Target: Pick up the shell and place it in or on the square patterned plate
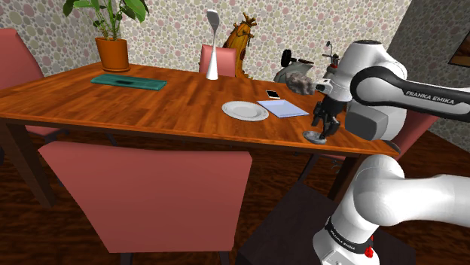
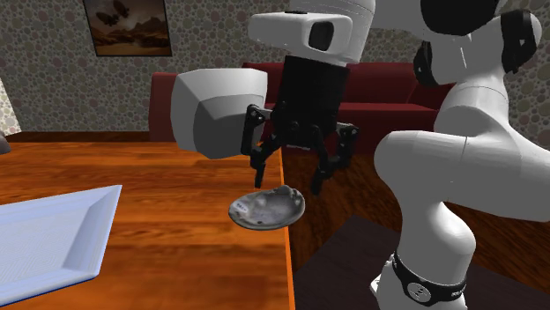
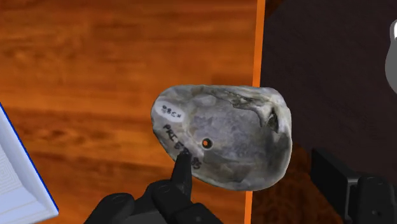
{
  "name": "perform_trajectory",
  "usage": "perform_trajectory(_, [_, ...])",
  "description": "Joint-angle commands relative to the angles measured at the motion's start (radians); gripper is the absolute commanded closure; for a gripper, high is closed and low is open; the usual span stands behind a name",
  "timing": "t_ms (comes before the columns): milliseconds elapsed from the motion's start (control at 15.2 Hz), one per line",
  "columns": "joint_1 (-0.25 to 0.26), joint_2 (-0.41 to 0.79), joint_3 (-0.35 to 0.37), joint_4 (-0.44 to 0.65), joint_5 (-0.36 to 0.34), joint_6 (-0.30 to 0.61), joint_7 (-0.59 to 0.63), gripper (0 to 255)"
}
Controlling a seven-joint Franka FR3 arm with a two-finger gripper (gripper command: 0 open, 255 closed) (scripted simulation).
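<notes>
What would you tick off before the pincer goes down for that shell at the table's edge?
1. Pincer open: ok, its fingers stand apart.
2. Pincer above the shell: ok, the shell lies under the gap between the fingers.
3. Shell resting fully on the table: not ok, part of it juts past the edge.
4. Fingers free of the shell: ok, both fingertips hang clear of it in the second exterior view.
5. Square plate ready to receive it: ok, nothing lies on it.
</notes>
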Motion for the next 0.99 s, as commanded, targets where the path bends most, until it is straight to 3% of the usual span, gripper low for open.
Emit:
perform_trajectory(0, [0.02, -0.02, -0.127, 0.081, 0.074, -0.114, -0.155, 0])
perform_trajectory(66, [0.027, -0.021, -0.154, 0.1, 0.087, -0.139, -0.182, 0])
perform_trajectory(528, [0.007, -0.033, -0.206, 0.001, 0.037, -0.054, -0.175, 0])
perform_trajectory(924, [0.007, -0.033, -0.206, 0.001, 0.037, -0.054, -0.175, 0])
